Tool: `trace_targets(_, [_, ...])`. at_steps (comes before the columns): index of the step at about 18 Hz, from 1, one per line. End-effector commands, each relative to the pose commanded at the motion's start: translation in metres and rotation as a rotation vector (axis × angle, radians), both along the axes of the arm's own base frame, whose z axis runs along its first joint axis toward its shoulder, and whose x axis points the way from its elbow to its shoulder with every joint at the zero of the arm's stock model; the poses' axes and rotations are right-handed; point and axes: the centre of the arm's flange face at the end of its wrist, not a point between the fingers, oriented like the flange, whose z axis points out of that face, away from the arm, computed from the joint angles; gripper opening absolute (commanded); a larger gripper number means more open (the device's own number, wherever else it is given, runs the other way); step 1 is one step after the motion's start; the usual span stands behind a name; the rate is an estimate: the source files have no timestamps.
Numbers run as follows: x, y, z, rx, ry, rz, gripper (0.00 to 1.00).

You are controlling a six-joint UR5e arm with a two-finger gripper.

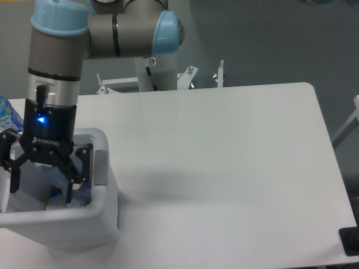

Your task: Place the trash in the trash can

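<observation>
**A:** What does the fixed camera show of the claw?

**B:** The black two-finger claw [42, 188] hangs over the open mouth of the boxy white plastic trash can with rounded corners [84, 224], at the left end of the white counter [224, 168]. Its jaws are spread wide, one finger near the bin's left side and the other finger [78, 176] just inside the right wall. Nothing is clamped between them.

**A:** And the trash?

**B:** The clear, slightly crushed plastic water bottle [59, 185] lies down inside the bin, below and between the fingers. Only pale, glassy plastic shows there, with a bit of blue low down near the right finger. I cannot tell whether the fingers touch it. A wrapper I cannot make out in the bin.

**A:** The arm itself?

**B:** The grey arm with light-blue joint caps [59, 50] comes down almost straight from the top left, a small blue light glowing on the wrist above the claw. It hides much of the bin's interior.

**A:** Anything else around?

**B:** A blue-labelled bottle [8, 117] stands at the left edge of the picture, behind the bin and partly cut off. At the lower right corner a dark object [350, 241] sits just off the counter's edge; what it is I cannot tell.
</observation>
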Motion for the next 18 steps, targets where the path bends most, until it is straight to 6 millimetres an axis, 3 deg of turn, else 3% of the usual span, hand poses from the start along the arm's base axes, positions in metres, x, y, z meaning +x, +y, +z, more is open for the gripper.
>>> trace_targets(6, [-0.08, -0.034, 0.013, 0.008, 0.018, 0.132, 1.0])
trace_targets(11, [-0.152, -0.088, 0.019, -0.096, 0.159, 0.187, 1.0])
trace_targets(15, [-0.179, -0.113, 0.015, -0.203, 0.204, 0.149, 1.0])
trace_targets(18, [-0.201, -0.146, 0.014, -0.298, 0.255, 0.142, 1.0])
